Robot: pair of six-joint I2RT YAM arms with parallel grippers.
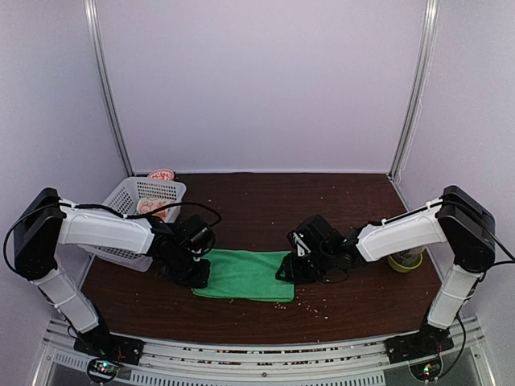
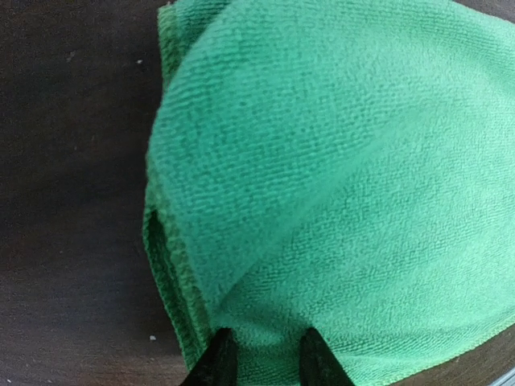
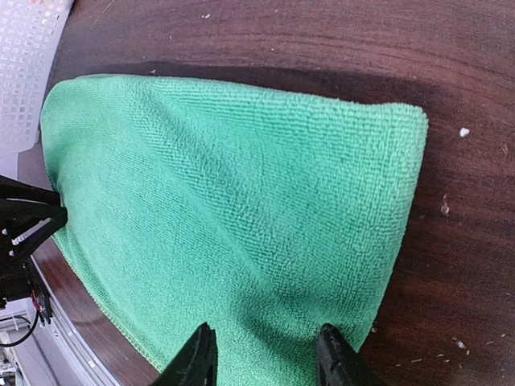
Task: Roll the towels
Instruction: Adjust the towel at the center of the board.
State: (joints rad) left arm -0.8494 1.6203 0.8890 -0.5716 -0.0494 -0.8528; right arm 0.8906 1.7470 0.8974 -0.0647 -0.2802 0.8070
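Observation:
The green towel (image 1: 241,275) lies folded flat on the dark table between my two grippers. My left gripper (image 1: 197,269) is at its left end. In the left wrist view its fingertips (image 2: 219,360) stand a little apart, with green cloth (image 2: 338,177) between them. My right gripper (image 1: 291,268) is at the towel's right end. Its fingertips (image 3: 197,362) are apart and press down on the flat cloth (image 3: 233,201), which is dented between them. The pinkish-beige printed towel (image 1: 153,206) lies in the white basket.
The white basket (image 1: 137,217) stands at the left, behind my left arm. A green-and-yellow cup (image 1: 405,260) sits at the right, by my right arm. Small crumbs dot the table near the towel's right side. White walls enclose the table.

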